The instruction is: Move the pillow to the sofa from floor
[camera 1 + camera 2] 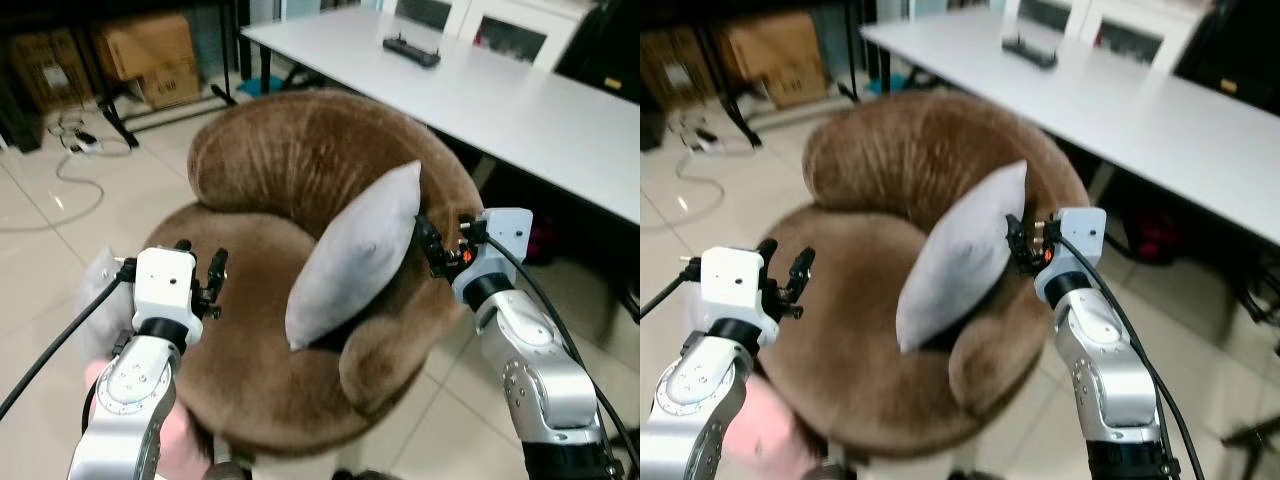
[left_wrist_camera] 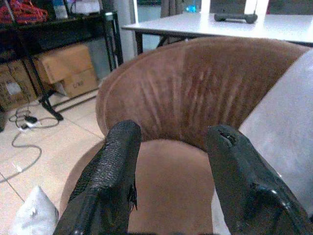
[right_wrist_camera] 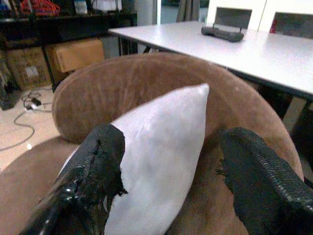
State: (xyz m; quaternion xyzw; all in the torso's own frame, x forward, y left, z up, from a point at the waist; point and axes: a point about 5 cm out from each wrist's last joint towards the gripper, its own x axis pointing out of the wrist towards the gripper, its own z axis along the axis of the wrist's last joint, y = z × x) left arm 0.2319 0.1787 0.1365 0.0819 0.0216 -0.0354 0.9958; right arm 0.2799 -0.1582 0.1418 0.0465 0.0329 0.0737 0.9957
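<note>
A grey pillow (image 1: 355, 255) stands tilted on the brown round sofa (image 1: 290, 160), leaning against its right armrest and backrest. My right gripper (image 1: 432, 246) is at the sofa's right rim, just to the right of the pillow's upper edge. It is open, and in the right wrist view the pillow (image 3: 156, 147) lies just ahead between the spread fingers (image 3: 98, 161). I cannot tell whether they touch it. My left gripper (image 1: 202, 264) hovers at the sofa's left edge, open and holding nothing. In the left wrist view the pillow (image 2: 288, 122) lies beyond the fingers (image 2: 115, 161).
A long white table (image 1: 520, 90) with a black device (image 1: 410, 50) stands behind and to the right of the sofa. Cardboard boxes (image 1: 150, 55) and a floor cable (image 1: 75, 170) are at the back left. Another pale cushion (image 1: 100, 290) lies on the floor by my left arm.
</note>
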